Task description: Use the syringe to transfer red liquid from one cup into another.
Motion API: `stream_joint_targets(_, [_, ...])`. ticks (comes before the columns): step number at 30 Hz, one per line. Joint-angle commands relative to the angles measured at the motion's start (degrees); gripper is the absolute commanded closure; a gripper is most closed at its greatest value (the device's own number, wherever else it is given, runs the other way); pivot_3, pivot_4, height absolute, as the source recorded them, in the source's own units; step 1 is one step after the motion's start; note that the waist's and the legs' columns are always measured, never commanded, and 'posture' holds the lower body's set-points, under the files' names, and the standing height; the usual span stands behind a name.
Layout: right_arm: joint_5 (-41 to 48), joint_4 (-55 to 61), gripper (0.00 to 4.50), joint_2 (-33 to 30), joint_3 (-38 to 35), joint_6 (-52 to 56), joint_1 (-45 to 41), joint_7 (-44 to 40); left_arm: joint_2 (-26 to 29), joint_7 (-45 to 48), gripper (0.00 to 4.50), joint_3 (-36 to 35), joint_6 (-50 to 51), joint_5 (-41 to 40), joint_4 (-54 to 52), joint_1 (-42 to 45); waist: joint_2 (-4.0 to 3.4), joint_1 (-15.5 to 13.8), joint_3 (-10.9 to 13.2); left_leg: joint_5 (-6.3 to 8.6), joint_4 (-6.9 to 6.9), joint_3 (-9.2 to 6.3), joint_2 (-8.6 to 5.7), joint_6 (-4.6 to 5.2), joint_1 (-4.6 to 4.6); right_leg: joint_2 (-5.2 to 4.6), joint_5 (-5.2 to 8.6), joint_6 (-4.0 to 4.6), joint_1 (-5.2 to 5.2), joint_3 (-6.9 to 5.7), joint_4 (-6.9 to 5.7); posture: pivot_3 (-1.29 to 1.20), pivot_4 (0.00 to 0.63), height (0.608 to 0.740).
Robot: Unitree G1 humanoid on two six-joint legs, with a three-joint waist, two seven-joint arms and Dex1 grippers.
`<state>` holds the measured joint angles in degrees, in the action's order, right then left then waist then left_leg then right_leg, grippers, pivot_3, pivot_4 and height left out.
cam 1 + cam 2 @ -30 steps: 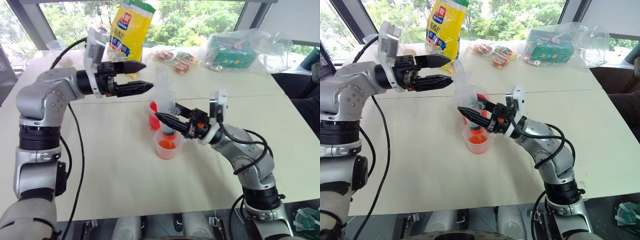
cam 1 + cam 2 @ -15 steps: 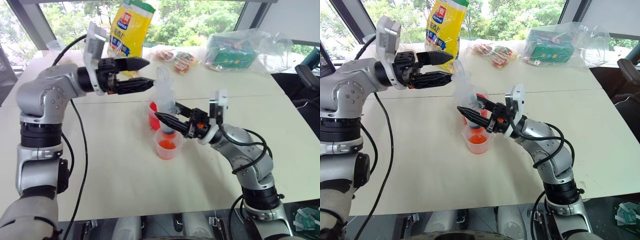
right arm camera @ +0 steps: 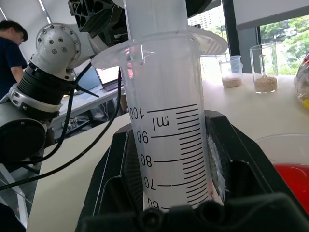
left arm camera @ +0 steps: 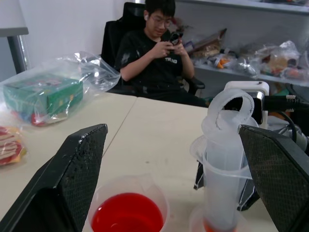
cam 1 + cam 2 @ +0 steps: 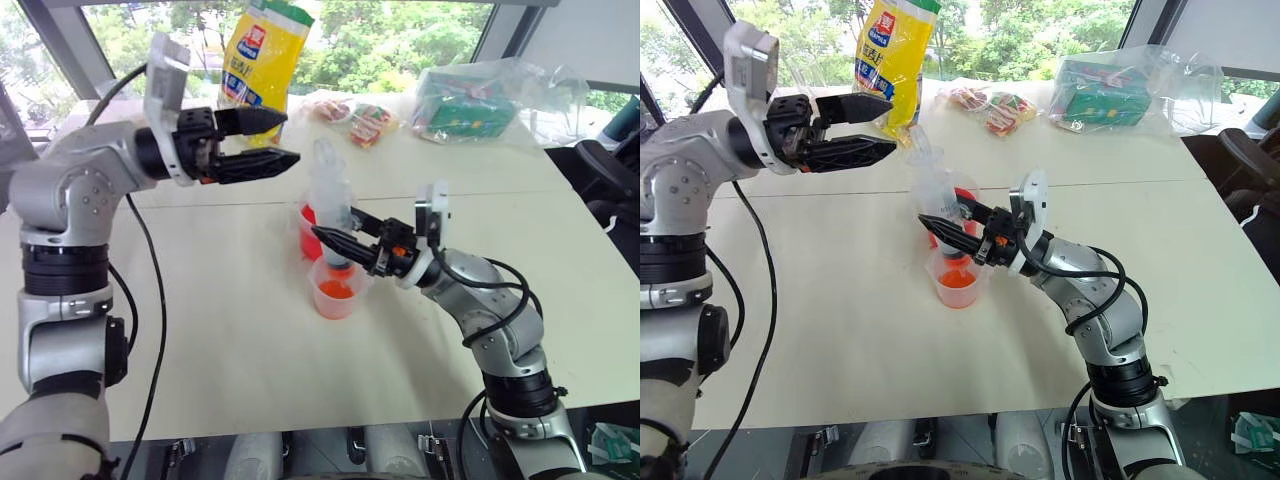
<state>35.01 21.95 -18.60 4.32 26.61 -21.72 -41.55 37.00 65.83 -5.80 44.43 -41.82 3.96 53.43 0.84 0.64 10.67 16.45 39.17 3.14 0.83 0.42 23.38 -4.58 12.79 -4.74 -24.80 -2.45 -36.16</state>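
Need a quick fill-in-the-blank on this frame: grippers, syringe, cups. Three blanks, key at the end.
1. The right gripper is shut on the barrel of the ____.
2. The syringe stands upright with its tip inside the ____ of the two cups, the shorter cup.
3. The left gripper is ____ and holds nothing, up beside the plunger top.
The taller cup stands behind, full of red liquid.

Missing words: syringe; shorter; open

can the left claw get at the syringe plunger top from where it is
Probably yes. The left claw is open, beside the plunger top, with nothing between them. The right claw is shut on the syringe barrel lower down, leaving the top free.
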Motion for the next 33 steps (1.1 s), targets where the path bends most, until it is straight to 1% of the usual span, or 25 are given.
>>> stream_joint_targets(1, [0.3, 1.1, 3.08, 0.0, -0.5, -1.0, -1.0, -0.3, -0.2, -0.8, 0.03, -0.8, -0.7, -0.6, -2.5, 0.5, 0.0, 0.0, 0.0, 0.0, 0.0, 0.0, 0.0, 0.0, 0.0, 0.0, 0.0, 0.0, 0.0, 0.0, 0.0, 0.0, 0.15, 0.74])
stream_joint_targets(10, [0.3, 1.3, 3.08, -0.3, -0.6, -0.9, -1.0, -0.3, -4.4, -3.4, 0.03, 1.1, -2.2, 1.2, -2.0, 1.3, 0.0, 0.0, 0.0, 0.0, 0.0, 0.0, 0.0, 0.0, 0.0, 0.0, 0.0, 0.0, 0.0, 0.0, -0.01, 0.0, 0.15, 0.74])
stream_joint_targets(13, [0.3, 1.4, 3.08, -0.2, -0.5, -0.8, -1.2, -0.1, -5.7, -4.4, 0.81, 1.6, -2.7, 1.7, -2.3, 1.3, 0.0, 0.0, 0.0, 0.0, 0.0, 0.0, 0.0, 0.0, 0.0, 0.0, 0.0, 0.0, 0.0, 0.0, 0.0, 0.0, 0.15, 0.74])
stream_joint_targets(17, [0.4, 1.4, 3.08, -0.1, -0.6, -0.8, -1.5, 0.0, -6.8, -5.0, 2.74, 1.7, -2.1, 0.9, -3.3, 1.2, 0.0, 0.0, 0.0, 0.0, 0.0, 0.0, -0.01, 0.0, 0.0, 0.0, 0.0, 0.0, 0.01, 0.0, 0.0, 0.0, 0.15, 0.74])
stream_joint_targets(18, [0.4, 1.4, 3.08, -0.1, -0.6, -0.8, -1.5, 0.0, -7.0, -5.1, 3.12, 1.8, -2.1, 0.8, -3.5, 1.2, 0.0, 0.0, 0.0, 0.0, 0.0, 0.0, -0.01, 0.0, 0.0, 0.0, 0.0, 0.0, 0.01, 0.0, 0.0, 0.0, 0.15, 0.74])
stream_joint_targets(19, [0.4, 1.4, 3.08, -0.1, -0.6, -0.8, -1.6, 0.1, -7.3, -5.2, 3.62, 1.8, -1.9, 0.6, -3.7, 1.2, 0.0, 0.0, 0.0, 0.0, 0.0, 0.0, 0.0, 0.0, 0.0, 0.0, 0.0, 0.0, 0.01, 0.0, 0.0, 0.0, 0.15, 0.74])
stream_joint_targets(21, [0.4, 1.3, 3.08, -0.1, -0.6, -0.8, -1.7, 0.1, -7.7, -5.3, 4.46, 1.9, -1.5, 0.1, -4.2, 1.1, 0.0, 0.0, 0.0, 0.0, 0.0, -0.01, 0.0, 0.0, 0.0, 0.0, 0.0, 0.0, 0.01, 0.0, 0.0, 0.0, 0.15, 0.74])
stream_joint_targets(26, [0.9, 1.6, 3.08, 0.1, -0.9, -0.3, -2.6, 0.4, -8.0, -4.3, 4.46, 3.7, -0.3, -0.6, -6.9, -0.2, 0.0, 0.1, 0.0, 0.0, 0.0, -0.01, 0.0, 0.0, -0.01, 0.01, 0.0, 0.0, 0.01, 0.0, -0.01, 0.0, 0.15, 0.74])
stream_joint_targets(30, [1.7, 2.0, 3.08, 0.4, -1.7, 0.3, -4.0, 0.9, -7.1, -2.7, 4.46, 6.1, -1.1, 0.8, -8.7, -1.9, 0.0, 0.0, 0.0, 0.0, 0.0, -0.01, 0.0, 0.0, -0.01, 0.01, 0.0, 0.0, 0.01, 0.0, -0.01, 0.0, 0.15, 0.74])
stream_joint_targets(33, [2.7, 2.5, 3.08, 0.8, -2.4, 1.2, -5.1, 1.5, -7.0, -2.4, 4.46, 6.6, -1.3, 1.2, -8.9, -2.3, 0.0, 0.0, 0.0, 0.0, 0.0, -0.01, 0.0, 0.0, -0.01, 0.01, 0.0, 0.0, 0.01, 0.0, -0.01, 0.0, 0.15, 0.74])
